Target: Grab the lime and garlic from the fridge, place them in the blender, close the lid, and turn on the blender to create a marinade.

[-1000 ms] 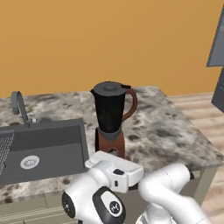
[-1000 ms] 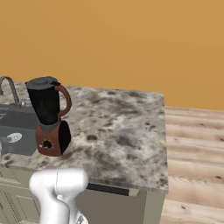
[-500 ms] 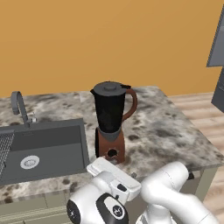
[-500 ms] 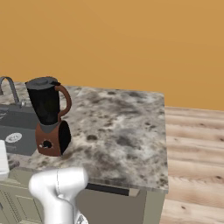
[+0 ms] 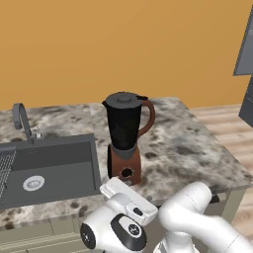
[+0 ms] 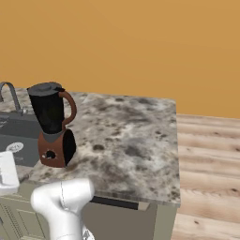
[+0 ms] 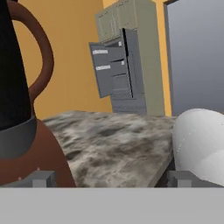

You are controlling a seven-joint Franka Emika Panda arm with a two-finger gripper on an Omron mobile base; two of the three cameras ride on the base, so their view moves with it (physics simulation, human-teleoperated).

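We see the blender (image 5: 126,138) upright on the counter (image 5: 197,153), just right of the sink (image 5: 47,168) — lid (image 5: 123,98) seated on the jar, handle toward 3 o'clock. Our gripper (image 7: 111,180) hangs low before the counter edge, jaws spread wide and empty, blender base at its 9 o'clock. The fridge (image 7: 118,72) stands open at 12 o'clock.

counter (image 5: 197,148): mottled stone | blender (image 5: 126,138) upright near front edge | sink (image 5: 47,168) inset beside blender

Blender (image 5: 126,141) on counter (image 5: 190,148) (sink (image 5: 49,168) to its left)
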